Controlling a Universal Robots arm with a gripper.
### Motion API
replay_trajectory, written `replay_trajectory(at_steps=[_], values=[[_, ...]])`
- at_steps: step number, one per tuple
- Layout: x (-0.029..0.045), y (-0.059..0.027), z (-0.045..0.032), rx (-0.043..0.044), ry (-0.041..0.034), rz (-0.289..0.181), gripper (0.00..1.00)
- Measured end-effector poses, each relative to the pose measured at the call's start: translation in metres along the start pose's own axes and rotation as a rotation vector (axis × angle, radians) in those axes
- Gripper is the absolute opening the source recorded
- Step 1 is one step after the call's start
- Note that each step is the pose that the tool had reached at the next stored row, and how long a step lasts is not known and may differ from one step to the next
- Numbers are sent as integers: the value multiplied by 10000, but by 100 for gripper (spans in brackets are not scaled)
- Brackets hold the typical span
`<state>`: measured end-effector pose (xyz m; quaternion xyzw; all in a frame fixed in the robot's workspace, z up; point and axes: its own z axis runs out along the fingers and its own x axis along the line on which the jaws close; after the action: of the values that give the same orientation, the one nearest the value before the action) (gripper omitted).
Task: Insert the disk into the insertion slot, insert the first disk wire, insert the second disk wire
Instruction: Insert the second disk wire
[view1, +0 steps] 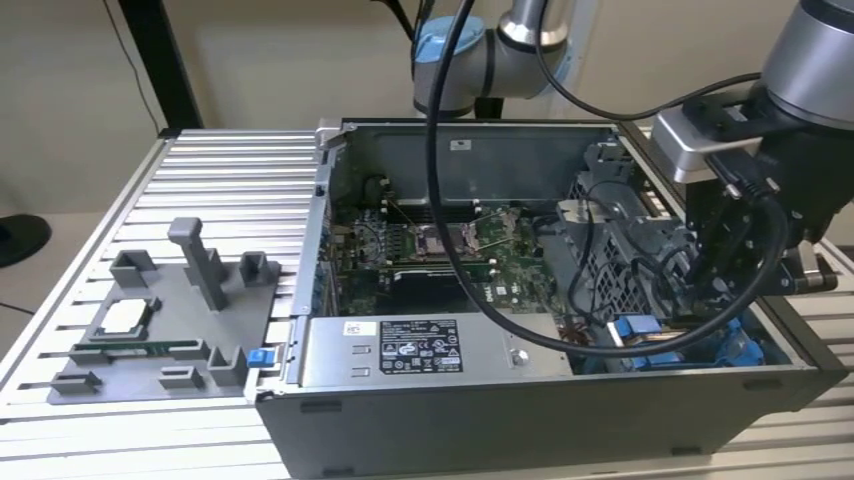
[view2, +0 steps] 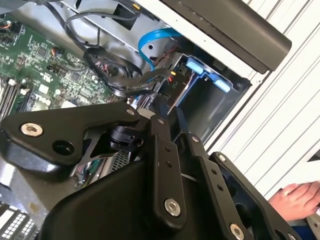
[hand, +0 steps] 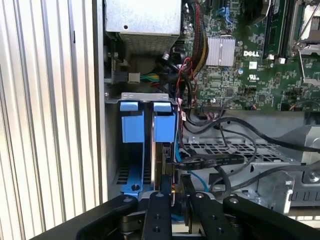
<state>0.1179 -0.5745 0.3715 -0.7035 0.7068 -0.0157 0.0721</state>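
The disk (hand: 163, 160) stands on edge in the insertion slot (hand: 112, 150), its blue carrier tab (hand: 164, 127) beside a second blue tab (hand: 132, 127). My gripper (hand: 176, 180) sits just behind the disk's near end, in line with it. A black flat wire (hand: 215, 160) runs to that end, and its plug with red and orange leads (view2: 172, 80) lies just ahead of the gripper (view2: 170, 117). A light-blue wire (hand: 192, 173) curves past beside it. In the exterior view my arm (view1: 787, 150) reaches down into the case's front corner on that view's right.
The motherboard (view1: 441, 250) covers part of the case floor. A grey power-supply box (view1: 400, 350) lies along the front wall. A grey fixture with loose parts (view1: 160, 310) rests on the ribbed table (view1: 227, 170). A person's hand (view2: 297, 197) rests on the table outside the case.
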Motion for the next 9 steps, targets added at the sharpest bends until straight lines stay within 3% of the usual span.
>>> replay_trajectory(at_steps=[3,9], values=[[-1,-13,-7,-134,2,11,100],[-1,-31,-7,-283,1,23,100]])
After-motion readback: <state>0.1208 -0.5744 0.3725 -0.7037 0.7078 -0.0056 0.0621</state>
